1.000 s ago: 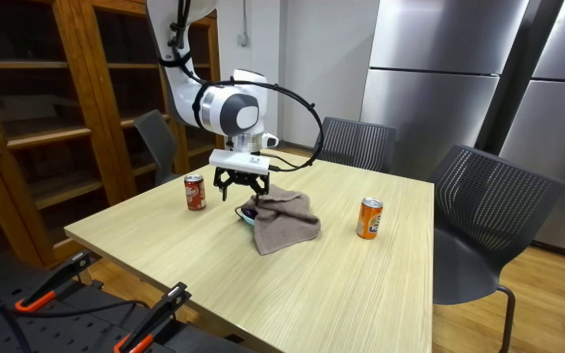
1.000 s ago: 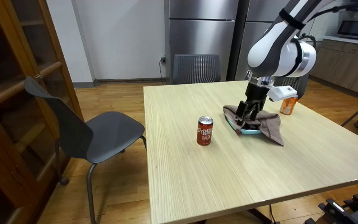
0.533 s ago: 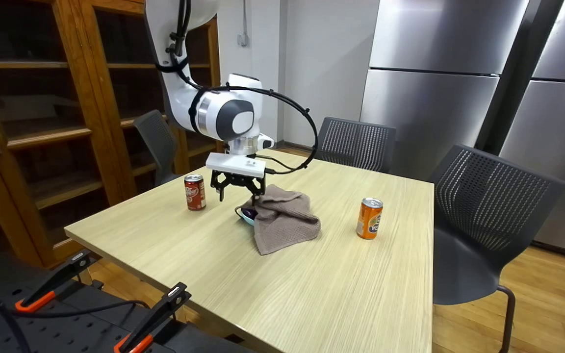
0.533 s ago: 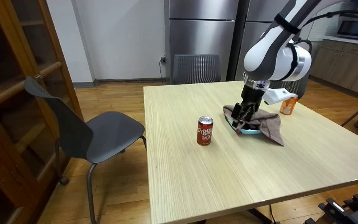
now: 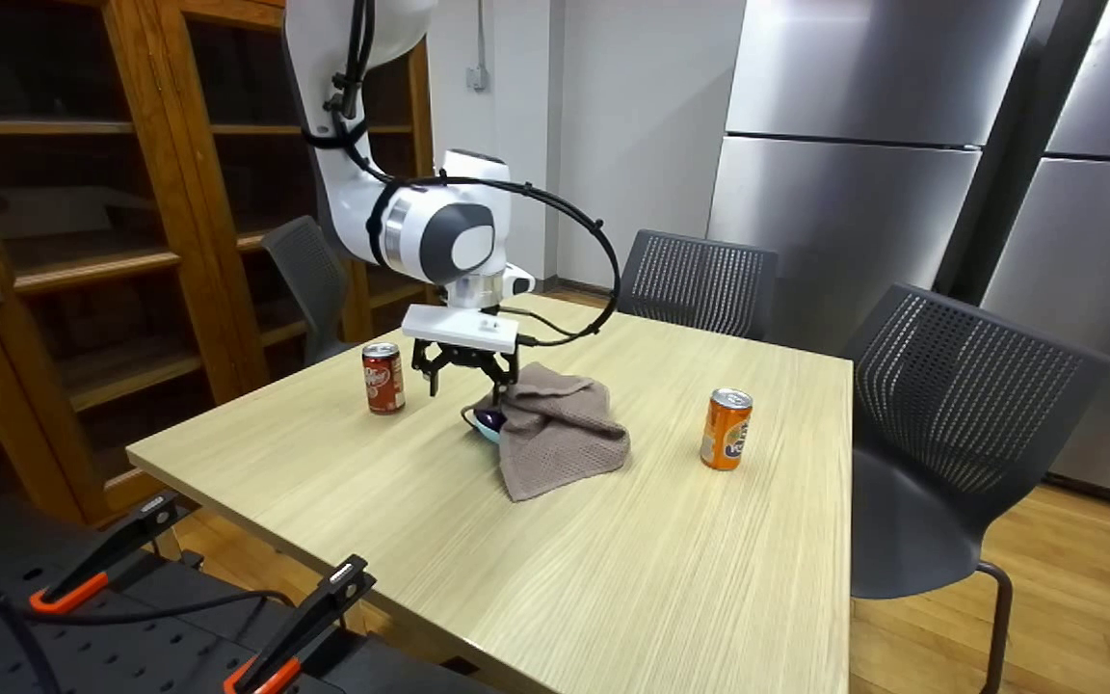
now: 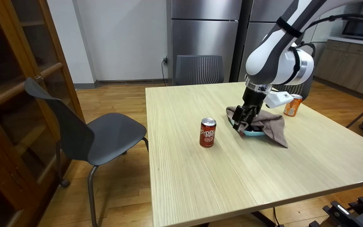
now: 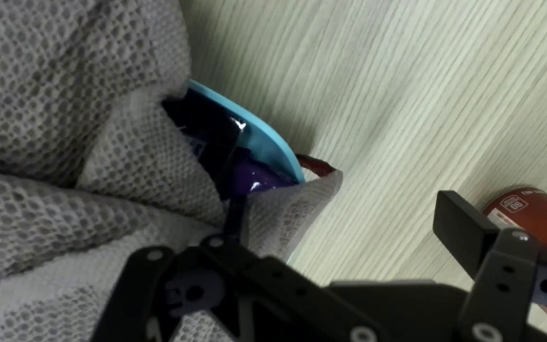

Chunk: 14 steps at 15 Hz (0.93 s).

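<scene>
My gripper (image 7: 349,216) stands open just above the edge of a grey-brown cloth (image 7: 26,71). One finger hangs over the cloth's corner and the far finger (image 7: 463,232) is over bare wood; whether the near finger touches the cloth I cannot tell. The cloth (image 5: 565,439) lies crumpled over a teal dish (image 6: 254,133), hiding most of it. Under its edge show the dish's rim (image 7: 266,135), a shiny purple item (image 7: 259,175) and a dark glossy one (image 7: 207,118). A bit of something red (image 7: 316,165) pokes out beside the rim.
A red Dr Pepper can (image 5: 383,381) stands upright near the gripper, partly behind a finger in the wrist view. An orange Fanta can (image 5: 726,434) stands beyond the cloth. Chairs surround the wooden table (image 6: 184,176); black clamps (image 5: 304,617) sit by its near edge.
The gripper has shifted a little towards the Dr Pepper can and slightly down, staying open. Cloth, dish and cans have not moved.
</scene>
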### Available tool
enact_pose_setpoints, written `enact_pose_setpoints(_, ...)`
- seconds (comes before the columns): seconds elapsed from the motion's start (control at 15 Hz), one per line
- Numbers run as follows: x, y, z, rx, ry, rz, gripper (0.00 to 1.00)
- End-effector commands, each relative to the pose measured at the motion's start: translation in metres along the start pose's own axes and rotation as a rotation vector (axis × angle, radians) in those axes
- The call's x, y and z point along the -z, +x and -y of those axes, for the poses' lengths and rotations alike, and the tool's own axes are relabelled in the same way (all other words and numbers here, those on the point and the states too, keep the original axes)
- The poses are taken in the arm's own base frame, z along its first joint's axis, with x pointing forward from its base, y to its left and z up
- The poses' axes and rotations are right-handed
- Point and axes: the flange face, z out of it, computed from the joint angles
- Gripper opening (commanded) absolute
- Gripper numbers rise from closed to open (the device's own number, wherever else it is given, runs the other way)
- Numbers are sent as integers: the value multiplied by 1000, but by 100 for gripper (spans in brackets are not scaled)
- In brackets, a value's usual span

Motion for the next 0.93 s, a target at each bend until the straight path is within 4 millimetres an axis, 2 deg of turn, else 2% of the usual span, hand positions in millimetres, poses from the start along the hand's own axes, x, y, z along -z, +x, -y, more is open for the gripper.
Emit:
enact_pose_setpoints(0.0, 5, 0, -1, -13, -45, -31, 100)
enact_pose_setpoints(0.67, -1, -2, 0, -54, -98, -8, 100)
enact_pose_setpoints(0.73, -1, -2, 1, -53, -100, -7, 97)
enact_pose_setpoints(0.8, -2, -2, 1, -52, -101, -7, 74)
enact_pose_setpoints(0.87, -2, -2, 2, -50, -104, -7, 73)
